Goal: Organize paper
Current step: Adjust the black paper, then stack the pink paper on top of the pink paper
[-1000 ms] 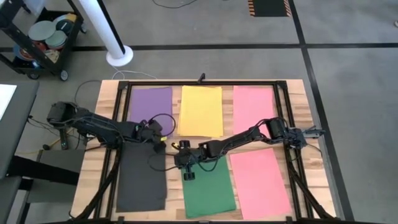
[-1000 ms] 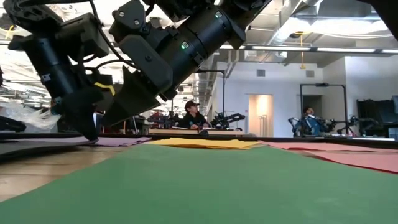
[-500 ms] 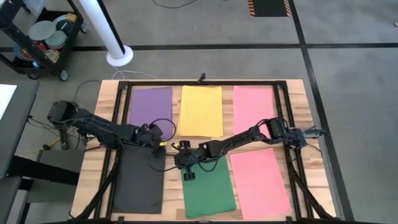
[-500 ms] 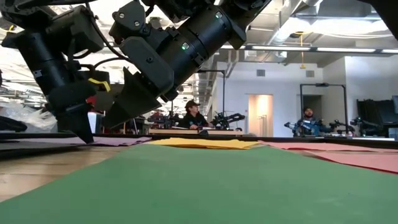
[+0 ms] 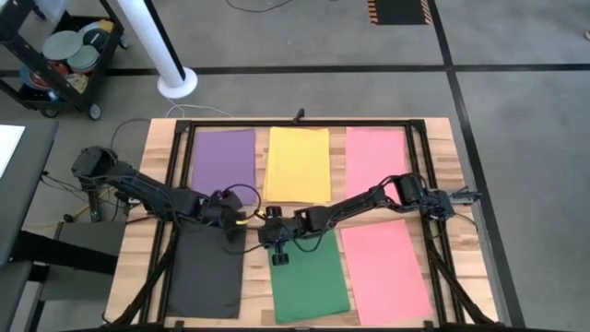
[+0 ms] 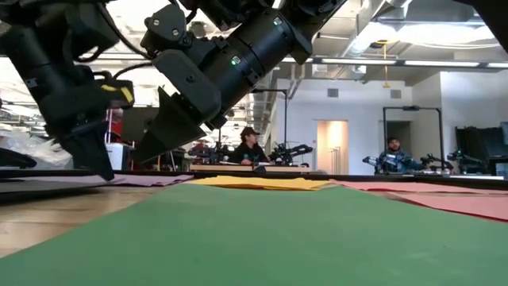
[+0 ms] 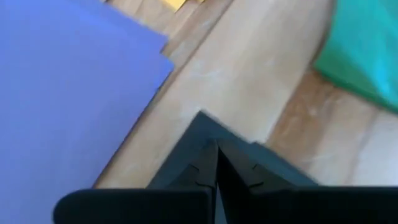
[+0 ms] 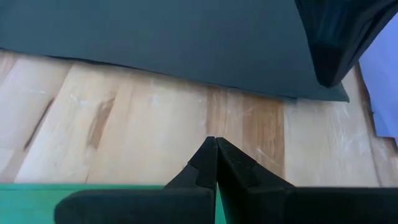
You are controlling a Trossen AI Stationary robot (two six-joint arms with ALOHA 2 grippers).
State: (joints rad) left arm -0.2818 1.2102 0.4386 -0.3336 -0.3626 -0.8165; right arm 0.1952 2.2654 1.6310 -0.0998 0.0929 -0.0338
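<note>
Shifted leftward, black paper (image 5: 205, 272) lies under closed left claw (image 5: 230, 224)

The left arm (image 5: 157, 195) is covering the far right corner of the black sheet (image 5: 205, 277), so contact there is hidden from above. The right arm (image 5: 350, 210) is hiding the far edge of the green sheet (image 5: 309, 281). In the left wrist view, the purple sheet (image 7: 62, 87) and green sheet are running off the frame, blurred. In the low view, two people (image 6: 248, 148) beyond the table's far edge are showing too small to make out.
</note>
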